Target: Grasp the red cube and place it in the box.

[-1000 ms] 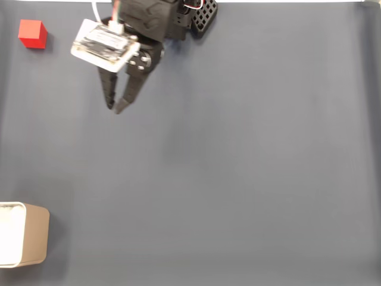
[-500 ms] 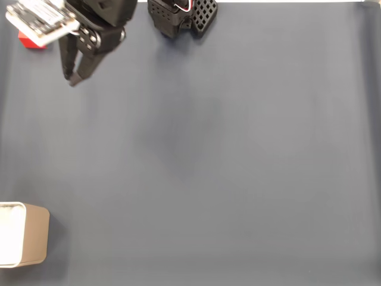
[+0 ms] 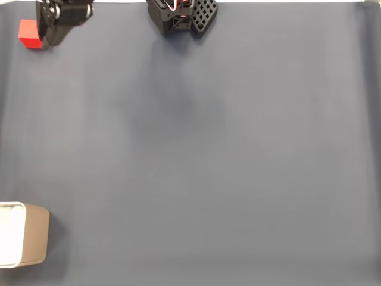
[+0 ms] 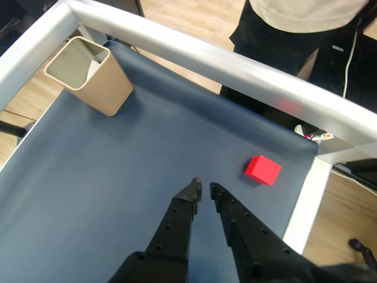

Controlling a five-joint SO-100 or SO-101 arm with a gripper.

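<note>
The red cube (image 3: 30, 34) rests on the dark blue mat at the far top left of the fixed view. My gripper (image 3: 50, 39) hangs just to its right there, fingers pointing down the picture. In the wrist view the gripper (image 4: 204, 188) is shut with only a thin slit between its black fingers and nothing in it. The red cube (image 4: 263, 170) lies ahead and to the right of the tips, apart from them. The box (image 3: 27, 242), tan with a white inside, stands upright at the bottom left edge; the wrist view has the box (image 4: 97, 79) far ahead on the left.
The arm's black base (image 3: 181, 15) sits at the top middle. A silver frame rail (image 4: 235, 65) runs round the mat (image 3: 208, 155), close behind the cube. A person (image 4: 294, 29) in dark trousers stands beyond the rail.
The arm has swung left and toward the top edge, from the upper middle-left of the mat to right beside the red cube. The cube and box have stayed put.
</note>
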